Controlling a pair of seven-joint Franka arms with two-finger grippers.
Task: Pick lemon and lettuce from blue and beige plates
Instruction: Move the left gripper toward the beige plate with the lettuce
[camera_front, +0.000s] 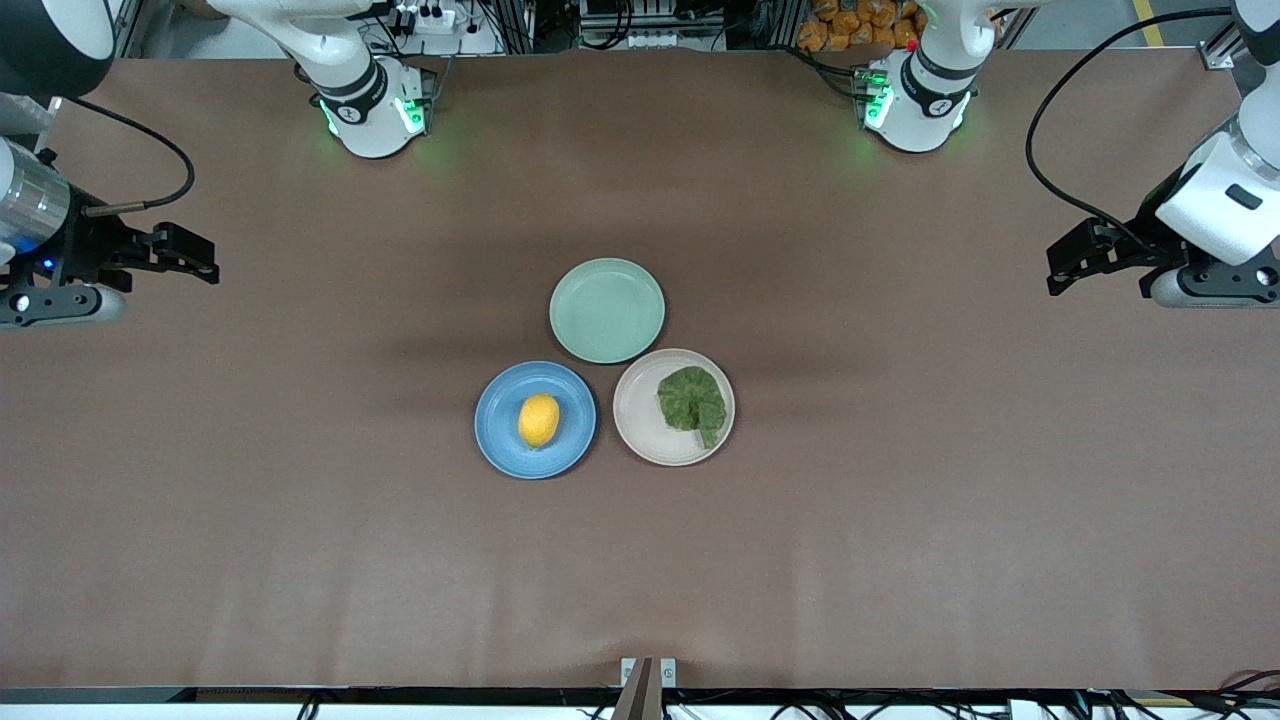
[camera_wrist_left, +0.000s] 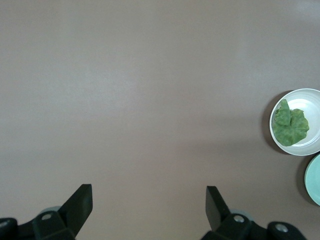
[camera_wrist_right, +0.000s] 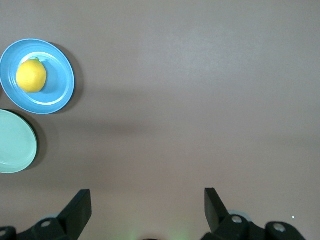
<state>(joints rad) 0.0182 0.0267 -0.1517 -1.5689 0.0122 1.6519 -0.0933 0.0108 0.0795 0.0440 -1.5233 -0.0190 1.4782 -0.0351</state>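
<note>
The yellow lemon (camera_front: 539, 420) lies on the blue plate (camera_front: 497, 440) at the table's middle. The dark green lettuce (camera_front: 692, 401) lies on the beige plate (camera_front: 640, 420) beside it, toward the left arm's end. My left gripper (camera_front: 1062, 268) is open and empty, up over bare table at the left arm's end. My right gripper (camera_front: 205, 262) is open and empty over bare table at the right arm's end. The right wrist view shows the lemon (camera_wrist_right: 31, 76) on the blue plate (camera_wrist_right: 60, 95). The left wrist view shows the lettuce (camera_wrist_left: 290, 124) on the beige plate (camera_wrist_left: 310, 100).
An empty mint-green plate (camera_front: 607, 310) sits farther from the front camera, close to both other plates; it also shows in the left wrist view (camera_wrist_left: 314, 178) and the right wrist view (camera_wrist_right: 15, 142). The brown table (camera_front: 900, 520) is bare all around the plates.
</note>
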